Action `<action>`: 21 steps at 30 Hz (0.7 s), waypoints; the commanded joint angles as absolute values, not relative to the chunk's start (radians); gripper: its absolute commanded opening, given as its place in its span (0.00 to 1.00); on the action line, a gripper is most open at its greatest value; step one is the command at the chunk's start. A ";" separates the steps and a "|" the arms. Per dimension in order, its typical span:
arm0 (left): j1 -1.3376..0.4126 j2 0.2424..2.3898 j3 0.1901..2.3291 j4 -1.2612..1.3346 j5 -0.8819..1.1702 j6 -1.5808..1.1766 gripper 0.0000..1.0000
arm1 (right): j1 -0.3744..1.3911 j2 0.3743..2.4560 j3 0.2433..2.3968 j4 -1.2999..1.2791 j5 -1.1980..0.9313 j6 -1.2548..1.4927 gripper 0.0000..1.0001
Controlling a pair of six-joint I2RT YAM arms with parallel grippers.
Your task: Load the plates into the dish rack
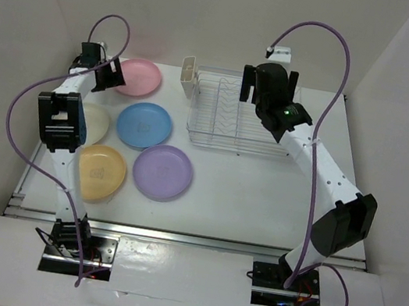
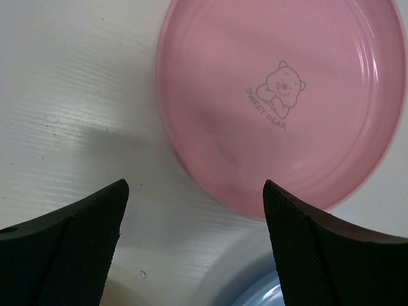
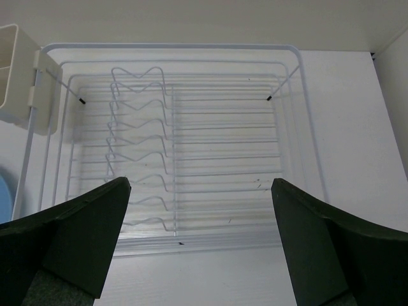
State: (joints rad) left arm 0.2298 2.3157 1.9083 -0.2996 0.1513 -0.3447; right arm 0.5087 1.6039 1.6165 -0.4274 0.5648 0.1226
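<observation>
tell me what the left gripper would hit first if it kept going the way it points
Most likely the pink plate: its near rim lies just ahead, between the fingers of the open left gripper. Depth is unclear, so it might meet the table beside the rim instead.

Left arm (image 1: 66, 174) extended toward the far left, left gripper (image 2: 194, 191) angled downward with fingers parted. Right arm (image 1: 320, 169) extended forward, right gripper (image 3: 201, 188) likewise spread wide, holding nothing.
</observation>
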 commanded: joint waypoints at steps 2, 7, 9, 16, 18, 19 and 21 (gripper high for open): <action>0.179 2.301 1.946 -0.281 0.000 -0.313 0.92 | 0.535 1.611 1.673 -0.422 0.584 0.135 1.00; 0.169 2.333 1.980 -0.293 -0.009 -0.322 0.92 | 0.555 1.632 1.683 -0.422 0.603 0.124 1.00; 0.169 2.342 1.980 -0.282 -0.018 -0.336 0.92 | 0.564 1.632 1.683 -0.422 0.603 0.124 1.00; 0.169 2.353 1.950 -0.268 -0.009 -0.368 0.91 | 0.565 1.632 1.683 -0.422 0.603 0.124 1.00; 0.169 2.371 1.950 -0.268 0.000 -0.377 0.91 | 0.565 1.632 1.683 -0.422 0.603 0.124 1.00; 0.169 2.372 1.950 -0.268 0.000 -0.377 0.91 | 0.574 1.632 1.683 -0.422 0.603 0.124 1.00; 0.169 2.381 1.960 -0.268 0.009 -0.377 0.89 | 0.574 1.632 1.683 -0.422 0.603 0.124 1.00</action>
State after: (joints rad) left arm 0.1658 2.3528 1.9442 -0.2840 -0.0021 -0.3515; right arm 0.5571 1.6314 1.6363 -0.4355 0.5877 0.1219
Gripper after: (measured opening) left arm 0.904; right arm 0.999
